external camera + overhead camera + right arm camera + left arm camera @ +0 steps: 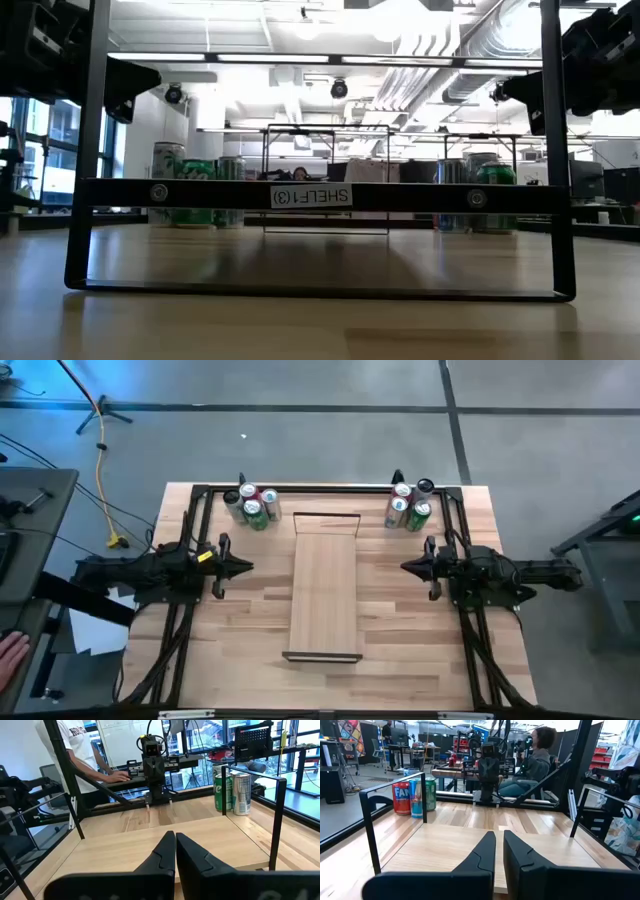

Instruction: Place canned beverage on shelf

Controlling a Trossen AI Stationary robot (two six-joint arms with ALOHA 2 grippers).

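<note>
The shelf (324, 585) is laid centrally on the table (250, 650), with cans (252, 506) grouped at both far corners. The left gripper (243, 567) and right gripper (410, 567) are held closed and empty beside it

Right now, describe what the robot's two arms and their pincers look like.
Both arms are dark, nearly black, jointed and blocky. The left arm carries a small yellow marking near its wrist, and the right arm shows none. Each ends in a two-finger pincer: the left pincer and the right pincer have matte black fingers, angular and tapering to narrow tips.
</note>
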